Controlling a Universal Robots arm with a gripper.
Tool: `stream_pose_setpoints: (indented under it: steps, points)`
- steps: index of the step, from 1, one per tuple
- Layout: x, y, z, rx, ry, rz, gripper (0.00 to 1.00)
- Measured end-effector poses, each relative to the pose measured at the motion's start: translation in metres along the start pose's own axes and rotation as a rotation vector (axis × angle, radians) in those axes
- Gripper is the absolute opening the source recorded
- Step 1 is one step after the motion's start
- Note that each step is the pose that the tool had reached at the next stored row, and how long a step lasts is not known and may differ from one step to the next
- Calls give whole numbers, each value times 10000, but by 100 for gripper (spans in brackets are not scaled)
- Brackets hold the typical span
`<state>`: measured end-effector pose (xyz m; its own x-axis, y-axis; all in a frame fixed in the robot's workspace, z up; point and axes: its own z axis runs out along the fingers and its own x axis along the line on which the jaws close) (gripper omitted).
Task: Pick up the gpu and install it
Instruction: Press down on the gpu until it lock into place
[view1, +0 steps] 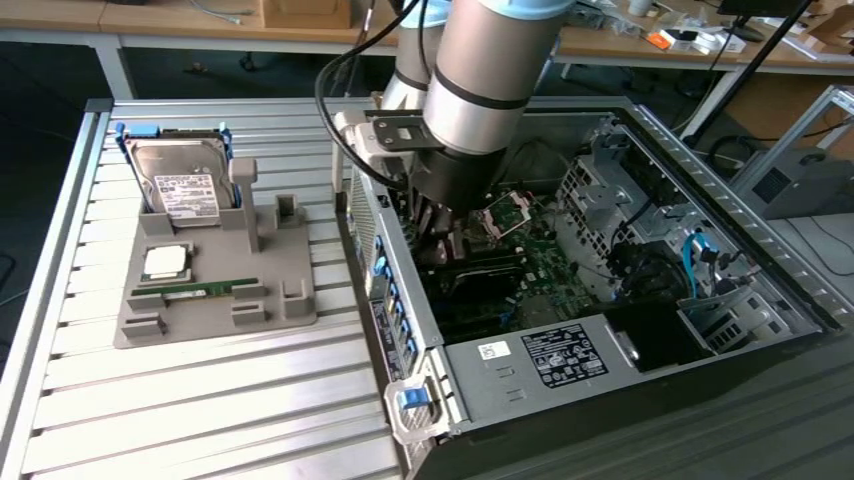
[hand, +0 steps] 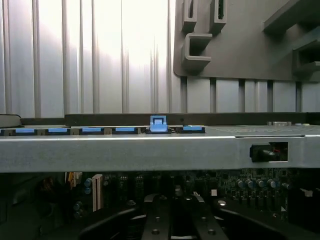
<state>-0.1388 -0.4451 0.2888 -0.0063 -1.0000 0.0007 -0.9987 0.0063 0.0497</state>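
Nearby, a gray tray (view1: 214, 310) holds a hard drive (view1: 180, 185) beside the computer case (view1: 747, 250).

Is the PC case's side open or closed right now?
Open. The computer case lies on its side with no panel over it, the motherboard exposed, and the arm reaching down inside.

The gpu (view1: 470, 270), a dark flat card, sits edge-down across the motherboard (view1: 561, 262) inside the open case (view1: 747, 215)
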Motion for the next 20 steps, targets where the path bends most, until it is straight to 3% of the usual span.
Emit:
stream_pose_setpoints:
  steps: [11, 20]
  points:
    - [1, 141, 7, 28, 0, -1, 11]
    - [2, 196, 10, 29, 1, -1, 11]
